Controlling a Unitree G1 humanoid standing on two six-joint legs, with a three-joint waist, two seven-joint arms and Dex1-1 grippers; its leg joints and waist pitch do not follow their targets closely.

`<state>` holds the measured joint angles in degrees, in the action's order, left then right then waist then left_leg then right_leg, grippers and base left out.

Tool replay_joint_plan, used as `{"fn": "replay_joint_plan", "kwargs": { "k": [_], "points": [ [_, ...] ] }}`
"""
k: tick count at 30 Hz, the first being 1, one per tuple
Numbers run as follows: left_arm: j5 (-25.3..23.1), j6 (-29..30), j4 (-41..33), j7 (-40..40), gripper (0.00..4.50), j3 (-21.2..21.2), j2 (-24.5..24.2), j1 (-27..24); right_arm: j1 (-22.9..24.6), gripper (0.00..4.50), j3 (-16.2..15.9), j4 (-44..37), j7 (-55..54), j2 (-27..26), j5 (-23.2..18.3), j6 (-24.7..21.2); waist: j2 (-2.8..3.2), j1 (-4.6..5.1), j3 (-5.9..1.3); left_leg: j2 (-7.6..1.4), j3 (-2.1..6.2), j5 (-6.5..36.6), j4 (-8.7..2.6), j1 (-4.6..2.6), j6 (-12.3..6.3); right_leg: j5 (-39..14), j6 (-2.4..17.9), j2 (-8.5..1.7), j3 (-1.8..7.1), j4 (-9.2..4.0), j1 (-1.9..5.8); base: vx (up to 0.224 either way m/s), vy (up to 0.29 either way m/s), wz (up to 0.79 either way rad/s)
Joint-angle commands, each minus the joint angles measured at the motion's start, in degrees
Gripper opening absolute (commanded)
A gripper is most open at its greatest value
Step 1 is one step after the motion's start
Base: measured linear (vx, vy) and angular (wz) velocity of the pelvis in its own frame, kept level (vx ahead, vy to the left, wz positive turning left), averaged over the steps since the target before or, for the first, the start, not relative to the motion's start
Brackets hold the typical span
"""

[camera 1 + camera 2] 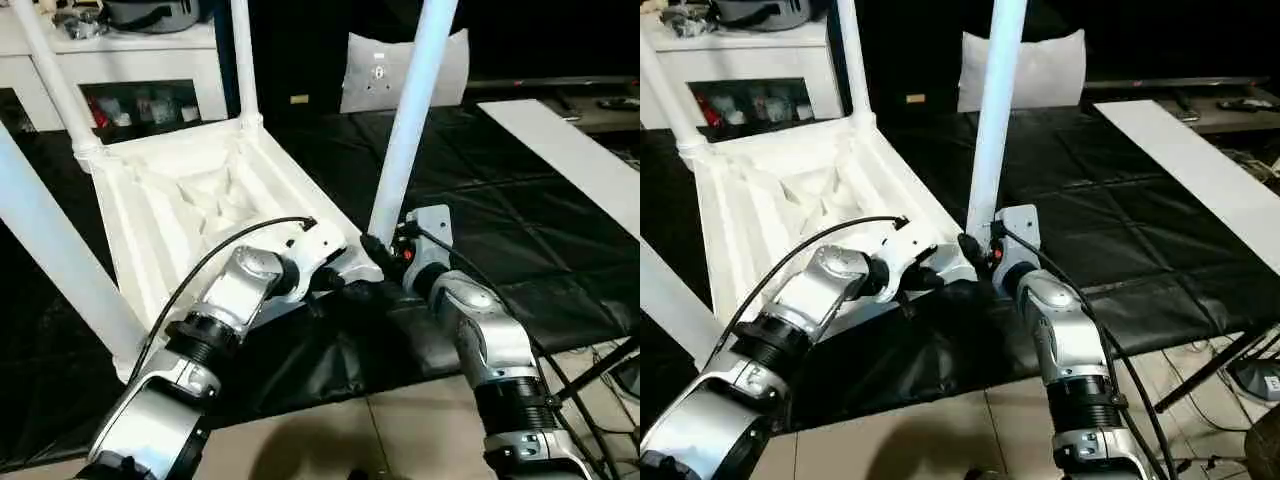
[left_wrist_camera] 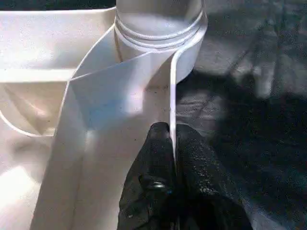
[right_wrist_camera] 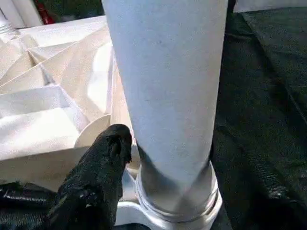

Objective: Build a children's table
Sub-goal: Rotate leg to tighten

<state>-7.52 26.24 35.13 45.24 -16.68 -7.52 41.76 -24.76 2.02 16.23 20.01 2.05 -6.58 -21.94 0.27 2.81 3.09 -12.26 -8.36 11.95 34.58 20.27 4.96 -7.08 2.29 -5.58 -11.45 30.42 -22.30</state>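
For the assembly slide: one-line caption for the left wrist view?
Black fingers pinch the thin rim of the upturned white plastic tabletop, beside the round corner socket holding a white tubular leg.

no readable text, labels, brand names, numbers or signs appear anywhere. the white table top (image 1: pixel 190 215) and its legs (image 1: pixel 412 115) are plain and unmarked, and items on the cabinet (image 1: pixel 120 60) behind are too small to read.
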Motion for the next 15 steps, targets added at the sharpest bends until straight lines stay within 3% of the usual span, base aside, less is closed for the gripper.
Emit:
{"fn": "replay_joint_plan", "kwargs": {
  "k": [1,3,7,8,10,14,15],
  "points": [
    [0.9,-1.5,-2.3,-0.2,0.00,-0.1,1.7,3.1,-0.1,3.17,-2.5,-1.6,2.2,-1.4,-1.1,0.6,-0.63,-0.85,-4.70,-0.60,-0.19,7.6,-3.44,0.52,-5.22,-19.9,5.5,-3.92,3.75,-2.98,3.78,0.000,0.000,0.00],
    [0.8,-2.0,-2.2,0.1,0.00,-0.2,1.2,3.0,0.3,3.40,-2.0,-2.0,2.7,-0.7,-1.5,1.3,-0.87,-1.52,-5.20,-0.43,-0.22,2.4,-3.08,1.36,-6.71,-14.4,6.9,-3.82,4.38,-1.44,4.03,0.000,0.000,0.00],
    [0.8,-4.1,-2.9,2.9,0.00,-1.1,-1.2,1.8,2.6,3.68,-0.2,-4.3,8.1,3.9,-3.7,3.8,-0.92,-3.06,-5.33,-0.42,-0.57,-1.5,-2.66,1.34,-9.78,-8.9,8.0,-3.53,5.02,-0.47,3.70,0.000,0.000,0.00],
    [0.9,-4.4,-3.4,4.1,0.00,-1.3,-2.1,1.2,3.3,3.82,0.1,-4.8,10.9,5.8,-4.5,4.8,-0.90,-3.58,-5.30,-0.34,-0.67,-1.4,-2.65,1.55,-10.19,-9.4,7.9,-3.47,4.97,-0.45,3.80,0.000,0.000,0.00],
    [1.0,-5.3,-3.8,5.3,0.00,-1.6,-2.8,0.8,3.8,3.82,0.2,-5.1,13.2,7.3,-4.9,5.4,-0.88,-3.98,-5.03,-0.52,-0.85,0.3,-2.78,1.23,-9.99,-12.5,7.5,-3.35,4.97,-0.90,3.43,0.000,0.000,0.00],
    [1.1,-6.4,-4.4,8.2,0.00,-2.3,-4.6,-0.2,4.6,4.18,-0.4,-5.6,20.0,11.4,-5.7,6.6,-0.68,-4.51,-4.48,-0.73,-1.06,5.7,-3.12,0.47,-7.03,-21.6,5.2,-3.28,4.90,-2.24,2.87,0.000,0.000,0.00],
    [1.1,-6.9,-4.6,9.3,0.00,-2.5,-5.3,-0.5,4.8,4.32,-0.7,-5.6,22.5,13.0,-6.0,6.7,-0.36,-4.65,-4.34,-0.64,-1.04,6.7,-3.17,0.35,-6.84,-22.9,4.9,-3.21,4.74,-2.49,2.83,0.000,0.000,0.00]
  ]
}}
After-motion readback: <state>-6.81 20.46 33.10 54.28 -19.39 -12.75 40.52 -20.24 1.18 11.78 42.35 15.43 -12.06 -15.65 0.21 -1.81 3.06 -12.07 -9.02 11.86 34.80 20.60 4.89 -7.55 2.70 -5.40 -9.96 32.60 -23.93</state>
